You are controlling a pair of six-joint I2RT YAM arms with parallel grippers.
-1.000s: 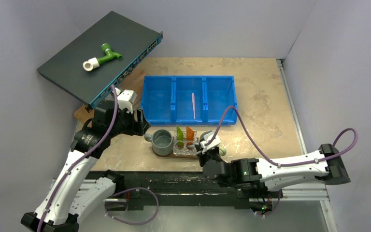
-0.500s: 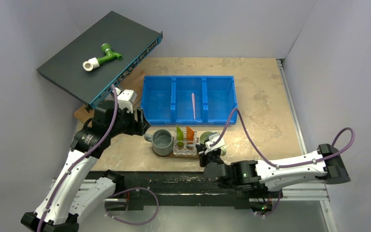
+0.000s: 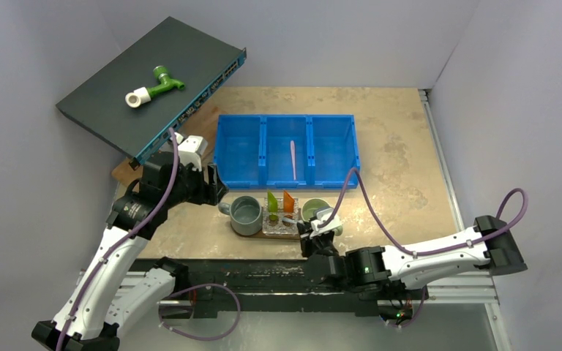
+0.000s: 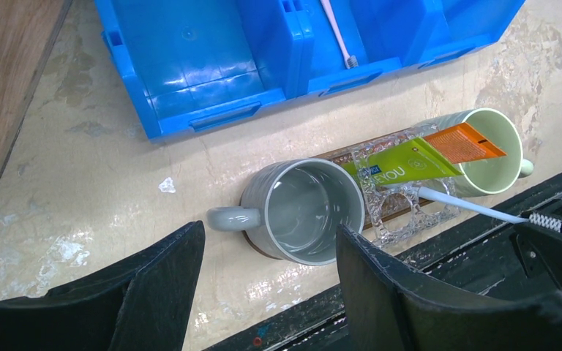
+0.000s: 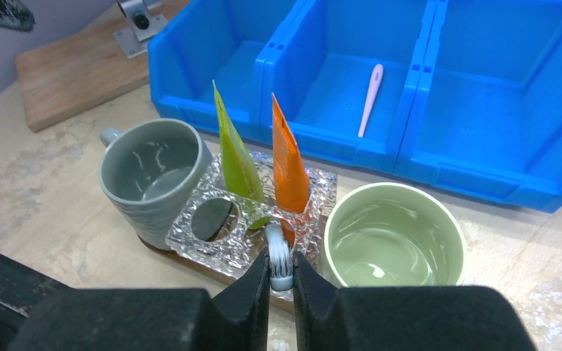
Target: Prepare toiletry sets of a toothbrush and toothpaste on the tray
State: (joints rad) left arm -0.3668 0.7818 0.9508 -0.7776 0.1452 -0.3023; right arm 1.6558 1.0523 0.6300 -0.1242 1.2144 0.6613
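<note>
Pale toothbrush point(image 5: 279, 256) was pinched by its bristle head in the right gripper point(image 5: 281, 276) at the tray's point(image 5: 190, 261) near edge, long axis pointed far and down into the clear holder point(image 5: 219, 245) beside the orange tube point(image 5: 287, 172), while the left gripper point(image 4: 269, 230) was seen spread wide over the grey mug point(image 4: 301, 212), farther left.

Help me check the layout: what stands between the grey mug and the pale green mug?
A clear textured holder with the lime-green tube and orange tube standing in it, plainest in the right wrist view.
</note>
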